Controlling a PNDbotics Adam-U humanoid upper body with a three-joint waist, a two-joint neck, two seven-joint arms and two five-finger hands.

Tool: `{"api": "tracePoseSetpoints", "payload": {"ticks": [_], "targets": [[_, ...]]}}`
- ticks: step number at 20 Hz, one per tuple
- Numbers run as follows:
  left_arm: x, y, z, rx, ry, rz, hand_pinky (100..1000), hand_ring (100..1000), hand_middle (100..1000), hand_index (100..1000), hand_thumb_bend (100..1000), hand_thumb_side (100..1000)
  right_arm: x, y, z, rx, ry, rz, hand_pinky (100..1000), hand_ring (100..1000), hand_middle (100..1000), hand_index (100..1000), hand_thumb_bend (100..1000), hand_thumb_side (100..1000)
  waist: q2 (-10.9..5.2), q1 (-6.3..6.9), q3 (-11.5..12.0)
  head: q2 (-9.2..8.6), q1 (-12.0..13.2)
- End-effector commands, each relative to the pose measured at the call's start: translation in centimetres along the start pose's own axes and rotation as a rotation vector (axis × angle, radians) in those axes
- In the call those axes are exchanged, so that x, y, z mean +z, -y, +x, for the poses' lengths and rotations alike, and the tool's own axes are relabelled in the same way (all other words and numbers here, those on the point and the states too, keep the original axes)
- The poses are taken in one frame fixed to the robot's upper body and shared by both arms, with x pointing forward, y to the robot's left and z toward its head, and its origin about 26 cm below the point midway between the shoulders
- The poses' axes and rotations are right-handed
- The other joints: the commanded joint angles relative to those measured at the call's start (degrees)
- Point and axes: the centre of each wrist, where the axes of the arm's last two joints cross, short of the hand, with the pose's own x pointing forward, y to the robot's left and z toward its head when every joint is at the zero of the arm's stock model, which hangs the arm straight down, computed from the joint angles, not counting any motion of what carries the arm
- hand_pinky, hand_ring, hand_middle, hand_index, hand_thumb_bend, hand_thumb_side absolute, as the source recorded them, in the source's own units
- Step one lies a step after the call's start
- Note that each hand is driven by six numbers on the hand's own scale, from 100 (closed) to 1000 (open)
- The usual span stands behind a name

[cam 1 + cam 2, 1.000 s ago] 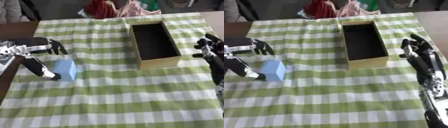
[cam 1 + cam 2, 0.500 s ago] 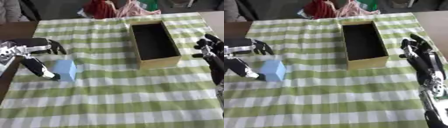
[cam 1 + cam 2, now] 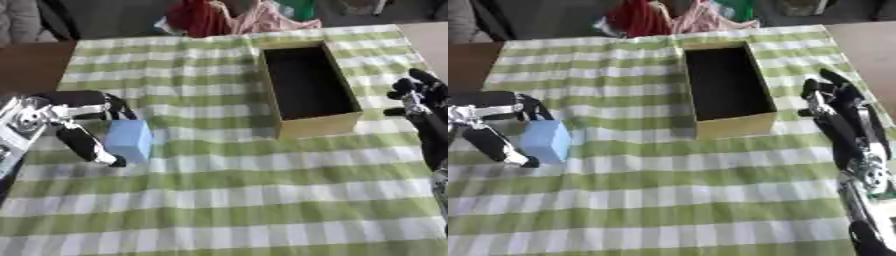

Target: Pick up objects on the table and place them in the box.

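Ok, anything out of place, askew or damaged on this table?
Nothing stands out. The box sits upright and open on the checked cloth, with nothing visible inside. The blue block stands between the left hand's fingers and thumb. The right hand is beside the box, apart from it.

table (image 3: 35,60) | green-checked cloth (image 3: 227,200) | open box (image 3: 315,125) | blue block (image 3: 129,140)
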Motion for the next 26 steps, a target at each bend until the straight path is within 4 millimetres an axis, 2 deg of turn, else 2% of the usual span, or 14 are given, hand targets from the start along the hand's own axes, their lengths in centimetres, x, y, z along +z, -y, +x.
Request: {"api": "tracePoseSetpoints", "payload": {"ticks": [1,9,16,18,20,26], "targets": [[0.1,-0.9,-0.1,-0.024,-0.013,0.026,752,779,808,866,577,392,-0.3,0.2,0.6,0.015,0.021,0.008,577,736,672,882,247,436,-0.76,-0.16,0.0,0.08,-0.1],[-1.0,-0.1,-0.3,-0.025,-0.038,0.028,736,754,765,846,567,376,-0.3,0.1,0.5,0.014,0.017,0.012,577,733,667,882,240,439,-0.66,-0.21,-0.1,0.13,-0.1],[-0.8,-0.4,-0.3,-0.027,-0.036,0.060,700,671,640,788,341,165,-0.2,0.2,0.4,0.015,0.014,0.011,577,733,665,883,225,440,-0.69,-0.11,0.0,0.18,-0.3],[-0.4,-1.0,-0.2,-0.037,-0.032,0.070,689,639,586,741,283,110,-0.2,0.2,0.4,0.015,0.012,0.012,577,733,664,883,222,440,-0.75,-0.05,-0.1,0.18,-0.3],[0.3,-1.7,0.0,-0.054,-0.028,0.084,688,630,560,718,260,100,-0.2,0.2,0.3,0.017,0.010,0.012,578,733,664,883,220,440,-0.82,0.02,-0.1,0.18,-0.4],[2.9,-4.8,1.0,-0.115,-0.014,0.163,696,628,553,713,264,102,-0.1,0.3,0.2,0.023,0.005,0.013,578,733,663,883,216,440,-1.08,0.32,-0.2,0.23,-0.6]]}}
